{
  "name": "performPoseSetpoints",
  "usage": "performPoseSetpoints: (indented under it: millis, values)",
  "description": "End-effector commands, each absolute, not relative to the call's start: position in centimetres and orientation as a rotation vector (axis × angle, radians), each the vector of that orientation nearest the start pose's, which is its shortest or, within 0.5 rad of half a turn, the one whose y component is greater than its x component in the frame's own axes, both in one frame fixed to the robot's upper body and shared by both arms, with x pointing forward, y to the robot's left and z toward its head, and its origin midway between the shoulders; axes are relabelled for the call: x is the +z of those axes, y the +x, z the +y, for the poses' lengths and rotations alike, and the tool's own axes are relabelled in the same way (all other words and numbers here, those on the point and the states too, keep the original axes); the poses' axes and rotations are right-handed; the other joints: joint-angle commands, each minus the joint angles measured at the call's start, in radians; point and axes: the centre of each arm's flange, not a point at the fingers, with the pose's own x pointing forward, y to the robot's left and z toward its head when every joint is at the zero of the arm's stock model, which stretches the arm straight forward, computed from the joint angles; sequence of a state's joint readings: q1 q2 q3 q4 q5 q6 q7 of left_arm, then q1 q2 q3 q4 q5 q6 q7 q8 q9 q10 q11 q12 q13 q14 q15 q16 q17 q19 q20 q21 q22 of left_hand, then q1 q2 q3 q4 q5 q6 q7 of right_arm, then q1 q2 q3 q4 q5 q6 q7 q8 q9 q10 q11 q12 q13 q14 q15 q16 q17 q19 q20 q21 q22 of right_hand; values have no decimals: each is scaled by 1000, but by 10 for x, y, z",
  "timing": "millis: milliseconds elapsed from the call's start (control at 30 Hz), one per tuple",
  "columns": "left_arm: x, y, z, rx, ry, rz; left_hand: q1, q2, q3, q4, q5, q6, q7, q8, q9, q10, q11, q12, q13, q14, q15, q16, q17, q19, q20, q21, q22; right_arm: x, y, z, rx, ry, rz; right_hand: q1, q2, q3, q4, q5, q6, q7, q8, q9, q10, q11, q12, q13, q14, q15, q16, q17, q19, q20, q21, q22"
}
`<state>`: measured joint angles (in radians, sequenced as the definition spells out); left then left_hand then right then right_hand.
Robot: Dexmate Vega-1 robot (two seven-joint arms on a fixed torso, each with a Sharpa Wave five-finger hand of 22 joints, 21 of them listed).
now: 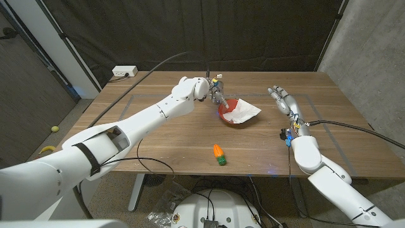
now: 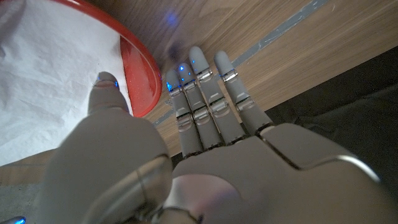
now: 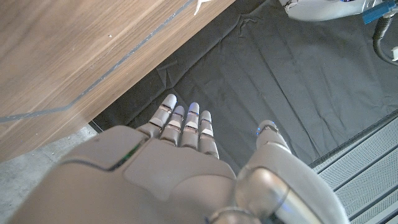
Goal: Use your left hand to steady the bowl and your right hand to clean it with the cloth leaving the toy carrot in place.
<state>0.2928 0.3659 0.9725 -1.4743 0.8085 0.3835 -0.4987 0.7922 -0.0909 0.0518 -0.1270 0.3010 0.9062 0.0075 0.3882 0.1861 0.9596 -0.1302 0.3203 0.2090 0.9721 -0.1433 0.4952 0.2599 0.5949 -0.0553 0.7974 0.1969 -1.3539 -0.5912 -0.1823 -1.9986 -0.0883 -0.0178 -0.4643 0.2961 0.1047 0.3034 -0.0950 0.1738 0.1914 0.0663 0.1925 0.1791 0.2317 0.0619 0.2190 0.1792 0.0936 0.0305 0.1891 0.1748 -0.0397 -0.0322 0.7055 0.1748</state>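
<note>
my left hand straddles the red bowl's rim, thumb inside by the cloth. my right hand hangs open and empty, well apart. the carrot lies nearer me. reaching for the cloth could drag the bowl if my pinch slips.
</note>
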Motion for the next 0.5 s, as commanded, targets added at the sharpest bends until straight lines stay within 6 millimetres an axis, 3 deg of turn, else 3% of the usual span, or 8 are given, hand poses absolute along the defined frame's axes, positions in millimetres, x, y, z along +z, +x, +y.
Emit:
performPoseSetpoints:
  millis: [33,500]
  values:
    - [88,642,14,-141,1849,-403,0,8,9,0,-3,14,9,-5,0,9,-1,-5,2,12,-64,-2,-1,5,3,7,2,-69,505,-280,-237,-489,-699,-2,8,-4,2,1,12,-2,3,4,13,0,3,4,7,-3,3,1,6,3,-3,1]
    - [78,647,6,-71,1905,-361,39,65,37,2,-20,69,13,-6,0,53,2,-7,-1,51,-62,-1,-6,16,-1,22,4,-71,507,-287,-235,-480,-694,-6,10,-8,5,1,16,-1,3,4,15,1,3,4,10,-2,3,1,10,3,-7,2]
